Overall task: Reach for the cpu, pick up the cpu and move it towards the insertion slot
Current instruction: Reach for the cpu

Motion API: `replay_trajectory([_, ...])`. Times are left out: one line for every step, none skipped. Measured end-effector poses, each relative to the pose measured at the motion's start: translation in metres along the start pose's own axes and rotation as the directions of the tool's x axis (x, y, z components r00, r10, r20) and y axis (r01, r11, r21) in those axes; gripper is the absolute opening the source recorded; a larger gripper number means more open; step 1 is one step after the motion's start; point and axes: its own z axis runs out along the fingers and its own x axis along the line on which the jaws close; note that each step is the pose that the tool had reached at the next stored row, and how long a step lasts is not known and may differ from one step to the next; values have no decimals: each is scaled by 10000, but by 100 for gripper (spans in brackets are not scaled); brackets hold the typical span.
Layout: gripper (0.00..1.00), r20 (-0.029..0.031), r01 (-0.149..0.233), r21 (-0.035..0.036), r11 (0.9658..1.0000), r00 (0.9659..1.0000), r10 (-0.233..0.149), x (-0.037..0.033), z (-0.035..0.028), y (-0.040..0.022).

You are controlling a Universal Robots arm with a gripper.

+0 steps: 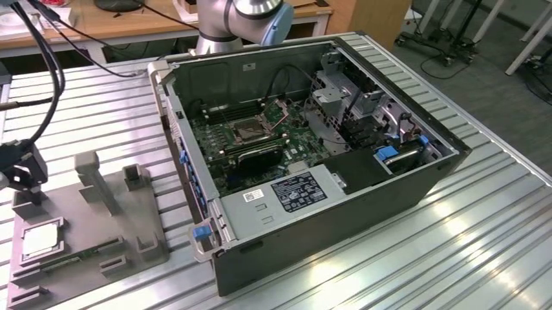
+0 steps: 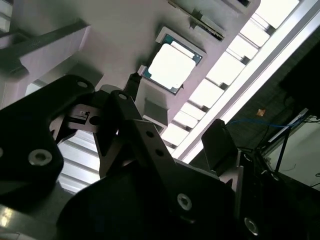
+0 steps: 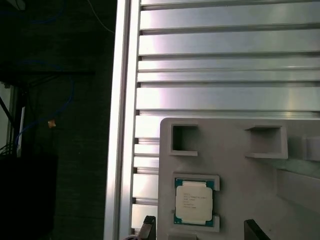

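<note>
The cpu (image 1: 40, 241) lies flat, silvery top face up, in a square recess of the grey fixture plate (image 1: 95, 223) at the exterior view's left. My gripper (image 1: 24, 177) hangs above the plate's far end, short of the cpu and not touching it. In the first wrist view the cpu (image 3: 194, 201) sits just beyond my gripper (image 3: 200, 233), whose two fingertips (image 3: 148, 226) stand wide apart, open and empty. The second wrist view shows the cpu (image 2: 171, 66) past the open fingers (image 2: 133, 81). The insertion slot (image 1: 251, 132) is the silver-framed socket on the green motherboard inside the open computer case (image 1: 345, 194).
The case lies on its side on a ribbed metal table (image 1: 483, 245). Upright posts (image 1: 93, 174) and small blocks rise from the fixture plate around the cpu. Black cables (image 1: 52, 71) hang over the table's far left. The table edge (image 3: 120, 125) runs close beside the plate.
</note>
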Motion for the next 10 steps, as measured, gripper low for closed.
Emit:
replay_trajectory([76,0,0,-11,10000,10000,0,0,18,-2])
replay_trajectory([76,1,0,-23,10000,10000,0,0,36,-4])
replay_trajectory([76,1,0,-38,10000,10000,0,0,54,-6])
replay_trajectory([76,1,0,-54,10000,10000,0,0,73,-8])
replay_trajectory([76,1,0,-71,10000,10000,0,0,91,-9])
replay_trajectory([76,2,0,-86,10000,10000,0,0,109,-11])
replay_trajectory([76,3,0,-103,9999,10000,0,0,128,-13])
replay_trajectory([76,2,0,-120,9999,10000,0,0,145,-14])
replay_trajectory([76,2,0,-137,9999,10000,0,0,162,-16])
replay_trajectory([76,2,0,-156,9999,10000,0,0,180,-17])
